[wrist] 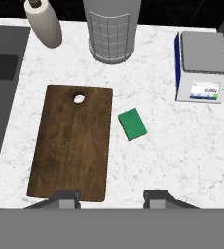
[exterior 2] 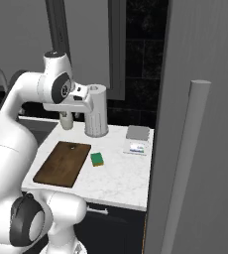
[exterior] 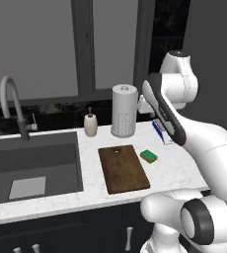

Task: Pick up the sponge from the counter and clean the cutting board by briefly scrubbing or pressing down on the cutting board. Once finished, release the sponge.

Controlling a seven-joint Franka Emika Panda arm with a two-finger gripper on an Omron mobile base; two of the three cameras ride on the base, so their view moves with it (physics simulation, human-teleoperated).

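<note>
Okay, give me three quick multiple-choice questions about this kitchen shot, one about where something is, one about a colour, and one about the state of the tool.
1. Where is the sponge?
A. on the cutting board
B. on the counter beside the board
C. in the sink

2. What colour is the sponge's top?
A. green
B. red
C. white

3. What is the tool doing?
A. gripping the sponge
B. pressing on the board
C. open, holding nothing

Answers: 1 B, it lies on the counter, apart from the cutting board. 2 A, the hand view shows green. 3 C, the fingertips stand apart, well above everything.
</note>
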